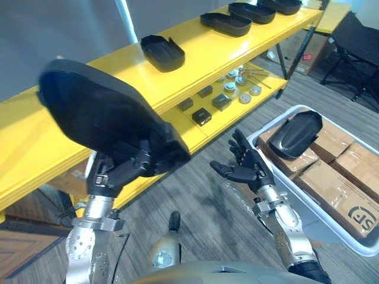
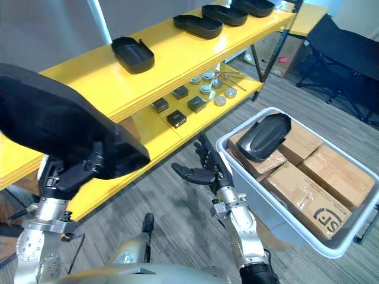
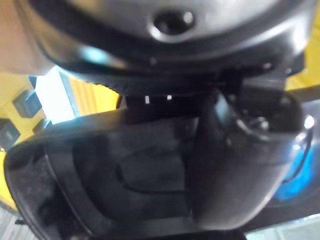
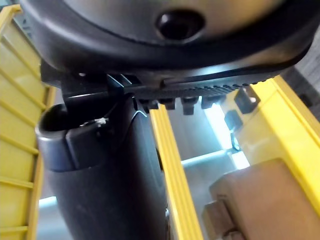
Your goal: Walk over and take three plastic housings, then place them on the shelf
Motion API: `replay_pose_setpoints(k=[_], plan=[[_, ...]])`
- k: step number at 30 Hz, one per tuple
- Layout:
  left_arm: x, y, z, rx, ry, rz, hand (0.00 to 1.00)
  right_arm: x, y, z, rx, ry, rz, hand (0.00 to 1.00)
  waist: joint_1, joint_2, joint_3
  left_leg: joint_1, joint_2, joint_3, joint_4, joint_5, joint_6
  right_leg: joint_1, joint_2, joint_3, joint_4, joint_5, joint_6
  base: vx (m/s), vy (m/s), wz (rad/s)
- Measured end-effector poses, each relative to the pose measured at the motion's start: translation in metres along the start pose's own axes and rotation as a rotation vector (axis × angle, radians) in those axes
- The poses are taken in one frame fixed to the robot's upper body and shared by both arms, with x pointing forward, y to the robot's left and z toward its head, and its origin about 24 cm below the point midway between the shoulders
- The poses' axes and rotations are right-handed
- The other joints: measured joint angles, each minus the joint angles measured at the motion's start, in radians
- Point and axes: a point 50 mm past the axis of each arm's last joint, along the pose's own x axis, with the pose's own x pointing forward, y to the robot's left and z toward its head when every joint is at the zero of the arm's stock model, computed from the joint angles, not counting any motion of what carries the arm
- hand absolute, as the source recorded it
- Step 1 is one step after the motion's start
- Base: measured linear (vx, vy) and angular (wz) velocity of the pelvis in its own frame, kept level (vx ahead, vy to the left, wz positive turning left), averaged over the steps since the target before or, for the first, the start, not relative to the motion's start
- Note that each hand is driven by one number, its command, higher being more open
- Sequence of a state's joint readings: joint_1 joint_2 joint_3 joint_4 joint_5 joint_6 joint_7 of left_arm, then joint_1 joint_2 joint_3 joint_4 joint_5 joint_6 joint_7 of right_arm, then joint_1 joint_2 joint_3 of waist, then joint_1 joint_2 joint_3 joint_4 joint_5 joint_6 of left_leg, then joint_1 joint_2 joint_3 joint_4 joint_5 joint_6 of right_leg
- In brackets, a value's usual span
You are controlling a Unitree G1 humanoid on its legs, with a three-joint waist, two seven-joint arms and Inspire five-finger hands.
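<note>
Over by the yellow shelf (image 1: 237, 50), left hand (image 1: 121, 170) is curled round a black housing (image 1: 100, 112) w/ long axis crosswise to shelf edge imo, top board just beyond; right hand (image 1: 251, 168) spread, empty.

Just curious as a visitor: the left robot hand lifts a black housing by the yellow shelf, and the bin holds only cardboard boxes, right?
Not only boxes: the right eye view shows another black housing lying on the cardboard boxes in the bin. The rest is right.
</note>
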State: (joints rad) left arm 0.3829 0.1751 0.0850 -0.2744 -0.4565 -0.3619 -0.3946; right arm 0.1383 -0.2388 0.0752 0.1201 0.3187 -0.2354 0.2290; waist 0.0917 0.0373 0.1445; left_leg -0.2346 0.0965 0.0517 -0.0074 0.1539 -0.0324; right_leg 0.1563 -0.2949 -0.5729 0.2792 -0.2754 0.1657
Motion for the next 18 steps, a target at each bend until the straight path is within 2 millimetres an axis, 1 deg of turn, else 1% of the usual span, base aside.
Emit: replay_pose_setpoints(k=[1, 2, 3, 4, 5, 6, 7, 8, 9, 10, 11, 12, 13, 14, 15, 16, 17, 18], plan=[[0.000, -0.001, -0.001, -0.003, 0.002, -0.004, 0.00, 0.000, -0.004, 0.002, -0.007, -0.005, -0.009, 1.00, 0.006, 0.009, 0.009, -0.007, 0.003, 0.028, 0.035, -0.001, 0.001, -0.002, -0.009, 0.007, 0.009, -0.004, 0.001, -0.06, 0.081, -0.18], [-0.002, 0.000, -0.001, -0.003, 0.010, 0.012, 0.00, -0.001, -0.006, 0.003, -0.008, -0.015, -0.020, 1.00, 0.020, 0.010, 0.017, -0.008, 0.002, 0.056, 0.073, -0.007, 0.003, -0.003, -0.020, 0.022, 0.028, -0.012, 0.012, -0.03, 0.068, -0.26], [-0.005, 0.003, -0.001, 0.003, 0.016, 0.040, 0.00, -0.001, -0.005, 0.004, -0.003, -0.033, -0.021, 1.00, 0.017, 0.011, 0.014, -0.011, -0.003, 0.090, 0.106, -0.003, -0.002, 0.001, -0.042, 0.031, 0.040, -0.020, 0.020, 0.02, 0.100, -0.22], [-0.005, 0.004, 0.000, 0.005, 0.014, 0.048, 0.00, 0.000, -0.004, 0.006, -0.004, -0.048, -0.019, 1.00, 0.016, 0.007, 0.015, -0.021, -0.007, 0.102, 0.126, -0.003, -0.001, 0.000, -0.054, 0.031, 0.044, -0.020, 0.020, 0.05, 0.099, -0.01], [-0.003, 0.005, 0.001, 0.008, 0.004, 0.055, 0.00, 0.001, -0.002, 0.011, -0.004, -0.083, -0.015, 1.00, 0.016, 0.003, 0.018, -0.047, -0.016, 0.114, 0.182, -0.005, 0.001, 0.000, -0.074, 0.032, 0.049, -0.021, 0.023, 0.06, 0.114, 0.06], [-0.002, 0.006, 0.001, 0.010, 0.000, 0.058, 0.00, 0.002, 0.000, 0.013, 0.000, -0.097, -0.016, 1.00, 0.017, -0.004, 0.020, -0.061, -0.023, 0.120, 0.212, -0.026, 0.004, 0.001, -0.084, 0.031, 0.049, -0.022, 0.023, 0.10, 0.150, 0.04], [-0.003, 0.008, 0.003, 0.019, -0.005, 0.068, 0.00, 0.007, 0.004, 0.017, 0.015, -0.128, -0.019, 1.00, 0.023, -0.018, 0.028, -0.089, -0.034, 0.129, 0.288, -0.077, 0.017, 0.009, -0.104, 0.033, 0.043, -0.021, 0.021, 0.15, 0.188, 0.03], [-0.003, 0.011, 0.004, 0.024, 0.000, 0.075, 0.00, 0.010, 0.008, 0.020, 0.034, -0.154, -0.035, 1.00, 0.029, -0.034, 0.035, -0.098, -0.051, 0.136, 0.349, -0.133, 0.024, 0.041, -0.120, 0.027, 0.030, -0.006, 0.006, 0.18, 0.189, 0.04], [-0.003, 0.011, 0.004, 0.021, 0.005, 0.077, 0.00, 0.011, 0.008, 0.021, 0.038, -0.165, -0.045, 1.00, 0.031, -0.034, 0.035, -0.100, -0.056, 0.136, 0.370, -0.156, 0.026, 0.052, -0.125, 0.030, 0.043, 0.009, -0.009, 0.21, 0.203, 0.23], [-0.003, 0.011, 0.003, 0.019, 0.008, 0.079, 0.00, 0.011, 0.008, 0.024, 0.043, -0.185, -0.065, 1.00, 0.028, -0.029, 0.033, -0.099, -0.069, 0.125, 0.392, -0.182, 0.039, 0.017, -0.157, 0.053, 0.148, 0.056, -0.057, 0.23, 0.245, 0.38], [-0.003, 0.013, 0.004, 0.026, 0.005, 0.079, 0.00, 0.011, 0.008, 0.027, 0.042, -0.207, -0.077, 1.00, 0.028, -0.032, 0.031, -0.084, -0.088, 0.116, 0.383, -0.196, 0.052, -0.044, -0.194, 0.096, 0.278, 0.124, -0.122, 0.23, 0.258, 0.42], [-0.003, 0.014, 0.005, 0.031, 0.003, 0.079, 0.00, 0.011, 0.008, 0.029, 0.040, -0.220, -0.078, 1.00, 0.028, -0.034, 0.032, -0.072, -0.096, 0.113, 0.372, -0.201, 0.059, -0.073, -0.209, 0.122, 0.332, 0.172, -0.145, 0.24, 0.236, 0.33], [-0.003, 0.017, 0.007, 0.047, 0.003, 0.085, 0.00, 0.012, 0.010, 0.031, 0.043, -0.243, -0.078, 1.00, 0.027, -0.046, 0.029, -0.034, -0.117, 0.108, 0.331, -0.206, 0.066, -0.126, -0.234, 0.181, 0.418, 0.294, -0.160, 0.31, 0.180, 0.30], [-0.003, 0.022, 0.010, 0.070, 0.001, 0.097, 0.00, 0.012, 0.012, 0.032, 0.050, -0.264, -0.078, 1.00, 0.022, -0.049, 0.027, 0.003, -0.127, 0.084, 0.295, -0.206, 0.085, -0.168, -0.236, 0.231, 0.500, 0.332, -0.132, 0.32, 0.151, 0.31], [-0.003, 0.025, 0.012, 0.083, -0.002, 0.107, 0.00, 0.014, 0.014, 0.034, 0.053, -0.276, -0.073, 1.00, 0.017, -0.046, 0.029, 0.018, -0.128, 0.069, 0.286, -0.209, 0.094, -0.192, -0.224, 0.238, 0.556, 0.276, -0.128, 0.32, 0.107, 0.31], [-0.002, 0.029, 0.015, 0.097, -0.011, 0.126, 0.00, 0.017, 0.016, 0.038, 0.049, -0.294, -0.059, 1.00, 0.014, -0.037, 0.034, 0.048, -0.124, 0.051, 0.273, -0.211, 0.105, -0.224, -0.195, 0.239, 0.609, 0.186, -0.140, 0.29, 0.100, 0.23], [0.001, 0.033, 0.018, 0.107, -0.029, 0.141, 0.00, 0.023, 0.018, 0.044, 0.038, -0.317, -0.039, 1.00, 0.014, -0.023, 0.039, 0.093, -0.117, 0.034, 0.249, -0.217, 0.106, -0.251, -0.141, 0.227, 0.604, 0.105, -0.138, 0.33, 0.114, 0.26], [0.004, 0.034, 0.021, 0.112, -0.045, 0.142, 0.00, 0.029, 0.018, 0.051, 0.025, -0.341, -0.021, 1.00, 0.013, -0.015, 0.037, 0.123, -0.114, 0.020, 0.232, -0.221, 0.103, -0.270, -0.098, 0.219, 0.552, 0.063, -0.142, 0.30, 0.084, 0.45]])
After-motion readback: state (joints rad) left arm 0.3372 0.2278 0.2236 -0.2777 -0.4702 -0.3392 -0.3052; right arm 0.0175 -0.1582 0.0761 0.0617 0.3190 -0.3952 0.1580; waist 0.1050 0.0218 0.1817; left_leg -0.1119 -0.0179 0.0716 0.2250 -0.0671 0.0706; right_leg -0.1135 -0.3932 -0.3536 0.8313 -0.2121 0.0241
